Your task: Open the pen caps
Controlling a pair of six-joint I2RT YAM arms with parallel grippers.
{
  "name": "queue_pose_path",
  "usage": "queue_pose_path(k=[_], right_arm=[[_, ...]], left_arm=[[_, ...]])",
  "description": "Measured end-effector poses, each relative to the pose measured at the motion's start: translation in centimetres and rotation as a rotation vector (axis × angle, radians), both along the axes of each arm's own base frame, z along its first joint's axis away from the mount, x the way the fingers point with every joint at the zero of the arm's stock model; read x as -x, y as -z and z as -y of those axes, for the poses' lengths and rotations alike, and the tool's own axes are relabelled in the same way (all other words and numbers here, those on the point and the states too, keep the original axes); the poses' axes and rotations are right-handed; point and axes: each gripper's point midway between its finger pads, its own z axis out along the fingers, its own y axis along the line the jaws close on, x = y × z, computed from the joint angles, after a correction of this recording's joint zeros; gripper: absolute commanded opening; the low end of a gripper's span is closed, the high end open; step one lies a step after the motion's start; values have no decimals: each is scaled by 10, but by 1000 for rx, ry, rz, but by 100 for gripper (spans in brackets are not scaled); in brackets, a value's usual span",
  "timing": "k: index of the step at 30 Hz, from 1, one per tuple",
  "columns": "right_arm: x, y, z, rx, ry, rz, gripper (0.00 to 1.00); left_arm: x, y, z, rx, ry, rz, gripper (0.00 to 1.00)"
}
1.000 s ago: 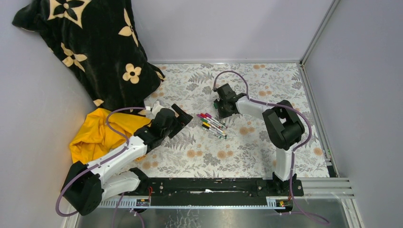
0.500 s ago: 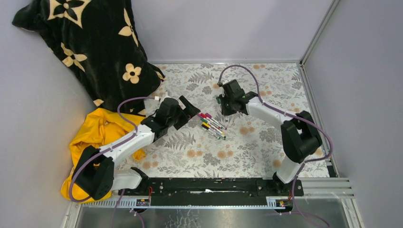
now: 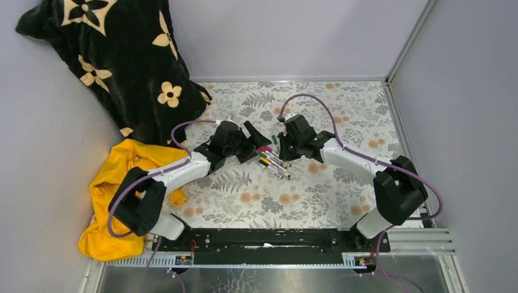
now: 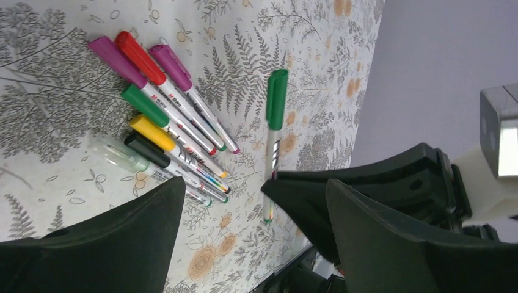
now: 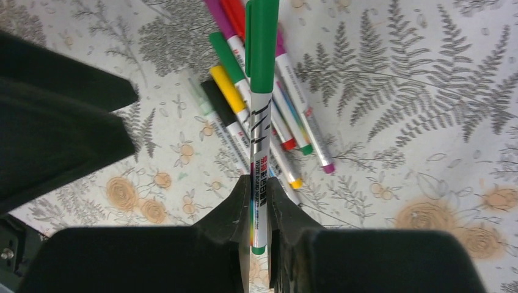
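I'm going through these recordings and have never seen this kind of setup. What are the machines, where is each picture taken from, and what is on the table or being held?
These are two robot arms bolted at the near edge of a table covered with a floral-patterned cloth. The wide picture looks down from above and behind them; the other two come from cameras on each wrist, so each shows its own black fingers.

The right gripper is shut on a light-barrelled marker pen with a green cap, holding it by the barrel end with the cap pointing away. The left gripper is open, close to that pen but not touching it.

On the cloth lies a cluster of thin marker pens, still capped in magenta, red, green, yellow and black, one clear. At the table's left are a crumpled yellow cloth and a black blanket with cream flowers.
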Motion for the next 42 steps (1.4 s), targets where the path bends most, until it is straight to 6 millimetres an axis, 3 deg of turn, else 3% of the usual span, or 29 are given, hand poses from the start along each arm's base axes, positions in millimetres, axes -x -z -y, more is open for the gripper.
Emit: queue_pose_path(k=[14,23,32,38,42], right_arm=[[20,-19,-27,-138,-18,10,5],[30,-22,-36,-172,-33,-4,5],[45,-19,-37,-180,-41,-19,5],[46,-27,-38,-202,-36,-6,4],[46,-28,-38,-206,-32,-4,4]], left_arm=[[-5,14,19,65,44,-42,60],[-13,5,25,95,42,-19,60],[-16,-1,27,102,42,-5,50],[-16,-1,27,105,41,-5,33],[-16,-1,27,104,45,1,12]])
